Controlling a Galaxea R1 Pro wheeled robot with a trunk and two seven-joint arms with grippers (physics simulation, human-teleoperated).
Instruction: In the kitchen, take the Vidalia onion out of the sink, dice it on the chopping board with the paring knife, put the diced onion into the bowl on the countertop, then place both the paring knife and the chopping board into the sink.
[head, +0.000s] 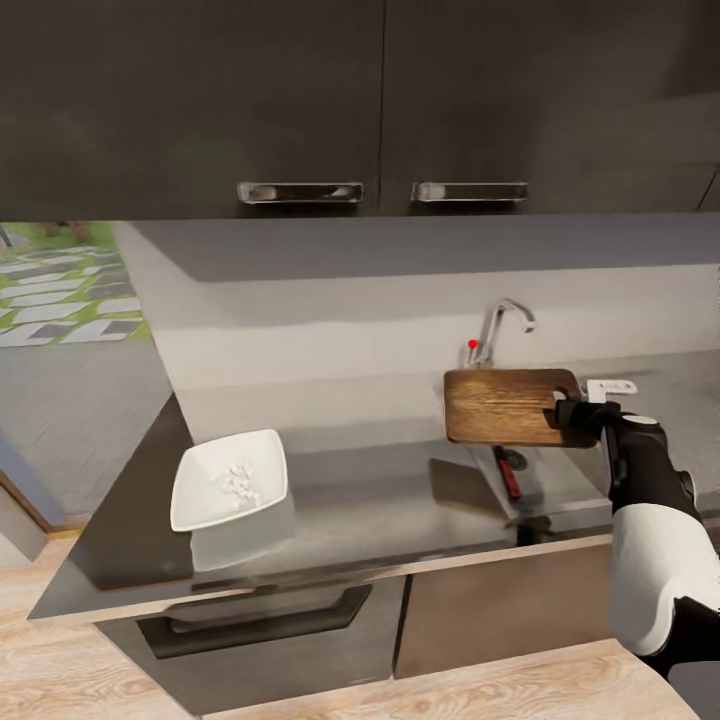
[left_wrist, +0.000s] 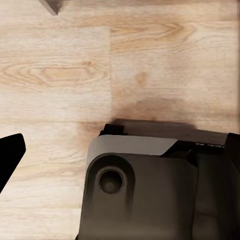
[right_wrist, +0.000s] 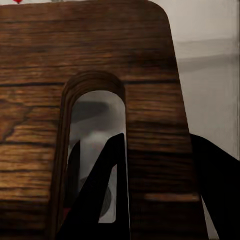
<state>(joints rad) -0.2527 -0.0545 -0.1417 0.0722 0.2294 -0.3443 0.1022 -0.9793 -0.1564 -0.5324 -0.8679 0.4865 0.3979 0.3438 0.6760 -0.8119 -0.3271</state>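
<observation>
Upper cabinets (head: 360, 100): dark doors across the top of the head view, two steel handles side by side.
Countertop (head: 360, 510): long glossy dark grey surface over dark cabinets; carries the bowl toward the left, the sink toward the right.
Sink (head: 560, 490): grey steel basin set into the counter, with the faucet (head: 503, 325) and its red-knobbed lever behind it. Contents: the paring knife.
Chopping board (head: 505, 406): dark brown wood, held flat in the air above the sink, touching neither basin nor counter. Its shadow falls on the steel below.
Bowl (head: 230, 480): white, square with rounded corners, standing on the counter well apart from the sink. Contents: diced onion.
Diced onion (head: 238, 482): small heap of tiny white cubes, all inside the bowl.
Paring knife (head: 507, 470): red handle and dark blade, lying in the sink below the raised board.
Right arm: white and black forearm rising from the lower right of the head view, reaching forward over the sink.
Right gripper (head: 580, 415): fingers clamped on the board's right end. In the right wrist view one dark finger (right_wrist: 107, 200) shows through the board's slot, the other lies along the outer edge, wood pinched between them.
Left gripper: over the light wooden floor (left_wrist: 100, 65) in the left wrist view, beside the robot's grey base (left_wrist: 150, 190). One dark fingertip (left_wrist: 10, 155) shows at the frame edge; spread or closed, cannot tell.
</observation>
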